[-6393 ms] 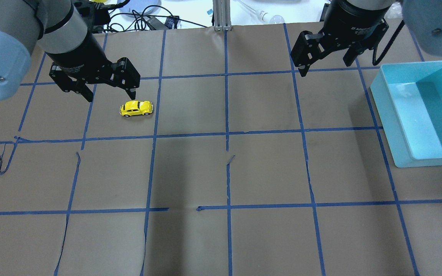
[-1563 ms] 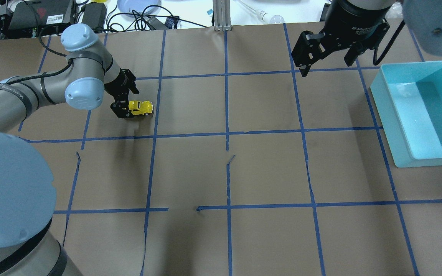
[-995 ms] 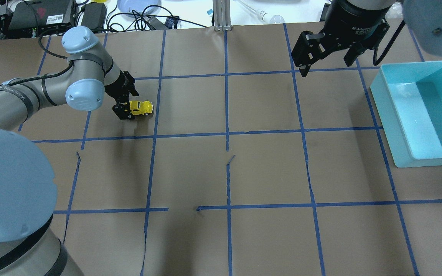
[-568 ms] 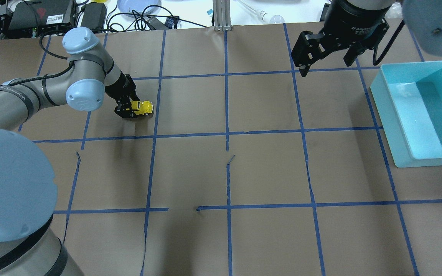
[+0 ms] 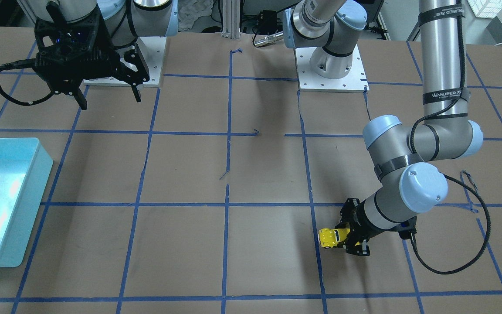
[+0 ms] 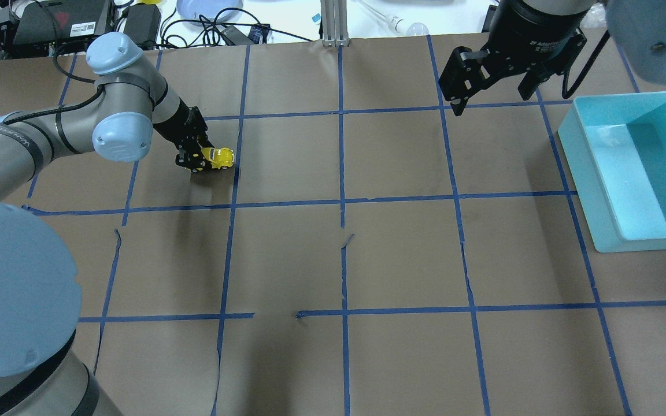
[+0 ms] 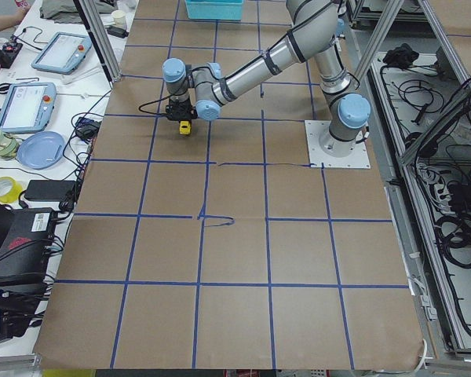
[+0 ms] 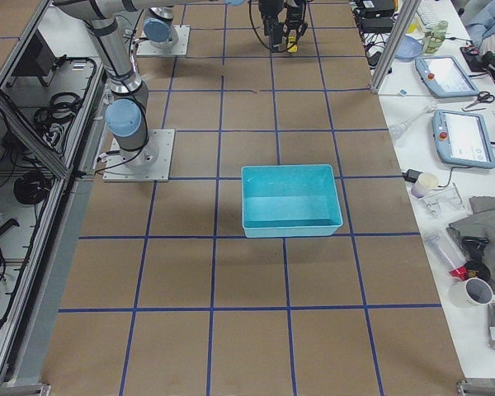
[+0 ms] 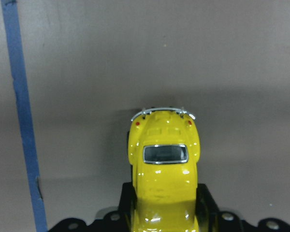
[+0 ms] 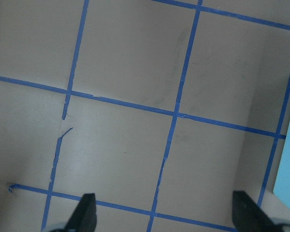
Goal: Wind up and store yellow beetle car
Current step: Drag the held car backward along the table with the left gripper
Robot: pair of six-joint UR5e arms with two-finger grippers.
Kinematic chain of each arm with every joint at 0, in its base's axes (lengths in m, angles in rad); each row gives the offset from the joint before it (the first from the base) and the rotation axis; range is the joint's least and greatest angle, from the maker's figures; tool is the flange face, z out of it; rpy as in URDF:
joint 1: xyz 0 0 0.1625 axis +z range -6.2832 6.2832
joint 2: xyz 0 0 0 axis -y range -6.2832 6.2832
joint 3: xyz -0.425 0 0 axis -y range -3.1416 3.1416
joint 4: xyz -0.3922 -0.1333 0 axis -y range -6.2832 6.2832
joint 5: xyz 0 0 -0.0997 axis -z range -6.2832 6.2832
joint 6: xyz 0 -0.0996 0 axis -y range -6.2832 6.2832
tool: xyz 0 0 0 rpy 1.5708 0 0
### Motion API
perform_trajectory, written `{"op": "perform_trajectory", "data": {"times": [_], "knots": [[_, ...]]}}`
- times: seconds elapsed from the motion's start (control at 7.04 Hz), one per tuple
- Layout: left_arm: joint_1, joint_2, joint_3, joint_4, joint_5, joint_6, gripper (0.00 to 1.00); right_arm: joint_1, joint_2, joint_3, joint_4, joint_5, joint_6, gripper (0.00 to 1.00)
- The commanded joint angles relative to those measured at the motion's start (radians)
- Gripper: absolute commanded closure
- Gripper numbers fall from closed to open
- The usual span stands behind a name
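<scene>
The yellow beetle car (image 6: 221, 157) is on the table's left half, and my left gripper (image 6: 199, 160) is shut on one end of it. In the front-facing view the car (image 5: 328, 236) sticks out of the left gripper (image 5: 350, 239) toward the table's middle. The left wrist view shows the car (image 9: 164, 159) from above, held between both fingers (image 9: 207, 203), with its chrome bumper pointing away. I cannot tell whether its wheels touch the paper. My right gripper (image 6: 490, 99) is open and empty, high over the far right of the table, with its fingertips (image 10: 85, 212) wide apart.
A light-blue bin (image 6: 587, 173) stands at the table's right edge, and it also shows in the front-facing view (image 5: 24, 196). Brown paper with a blue tape grid covers the table. Cables and devices lie beyond the far edge.
My left arm came down from above, moved its gripper onto the car and shut on it. The car has shifted slightly right and away. The right arm has not moved.
</scene>
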Motion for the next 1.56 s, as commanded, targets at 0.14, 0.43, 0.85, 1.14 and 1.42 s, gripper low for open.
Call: {"op": "perform_trajectory", "data": {"times": [0.14,0.43,0.85,1.14,1.42], "knots": [[0.000,-0.013,0.011,-0.024,-0.106,0.001,1.00,0.001,0.000,0.000,0.001,0.000,0.000,0.00],[-0.001,-0.030,0.008,-0.026,-0.106,0.001,1.00,0.001,0.000,0.000,-0.001,0.000,-0.001,0.00],[0.000,-0.038,0.009,-0.026,-0.102,0.004,1.00,0.001,0.000,0.000,0.001,0.000,0.000,0.00],[0.000,-0.038,0.011,-0.026,-0.096,0.007,1.00,0.001,0.000,0.000,0.001,0.000,-0.001,0.00],[0.005,-0.042,0.012,-0.026,-0.091,0.019,1.00,-0.001,0.000,0.000,-0.001,0.000,-0.001,0.00]]}}
